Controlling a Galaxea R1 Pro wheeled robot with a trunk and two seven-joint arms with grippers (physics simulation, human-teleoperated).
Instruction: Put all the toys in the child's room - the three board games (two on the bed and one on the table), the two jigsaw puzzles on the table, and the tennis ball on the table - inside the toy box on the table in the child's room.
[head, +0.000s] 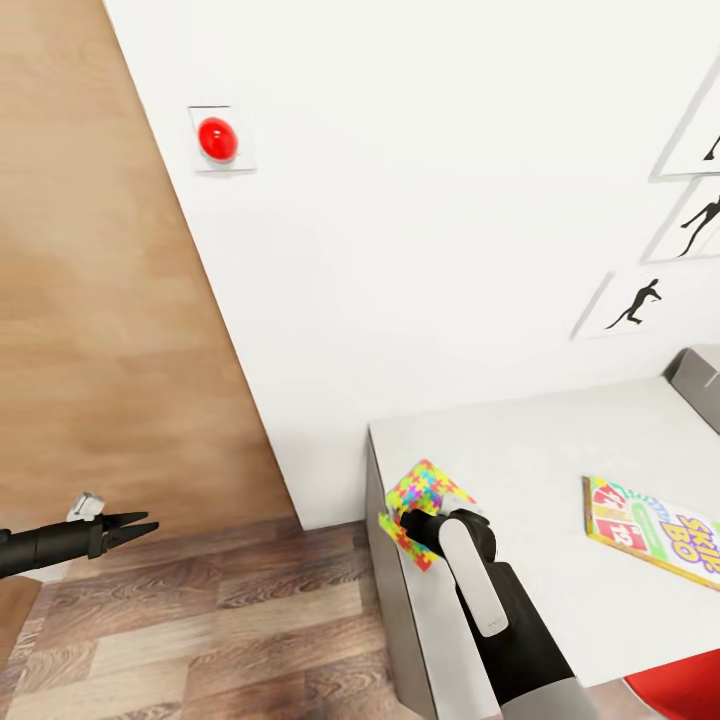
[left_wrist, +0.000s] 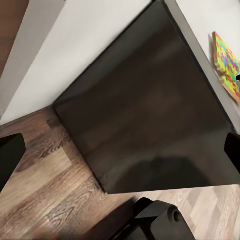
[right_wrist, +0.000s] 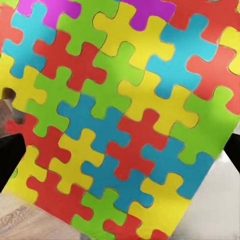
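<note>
A jigsaw puzzle (head: 428, 490) of bright interlocking pieces lies on the near left corner of the light-grey table (head: 520, 450), overhanging its edge. My right gripper (head: 412, 522) hovers right over it, and its fingers (right_wrist: 11, 160) stand wide apart at either side of the puzzle (right_wrist: 120, 115). A yellow, green and red board game (head: 652, 528) rests flat further right. What looks like the toy box (head: 700, 382) shows as a grey corner at the far right. My left gripper (head: 135, 528) is open over the wood floor, left of the table, holding nothing.
The table's dark side panel (left_wrist: 145, 115) faces the left arm, with the puzzle (left_wrist: 227, 62) on top. A white wall carries a red button (head: 217, 138) and silhouette pictures (head: 640, 303). A red chair (head: 685, 690) sits by the table's front.
</note>
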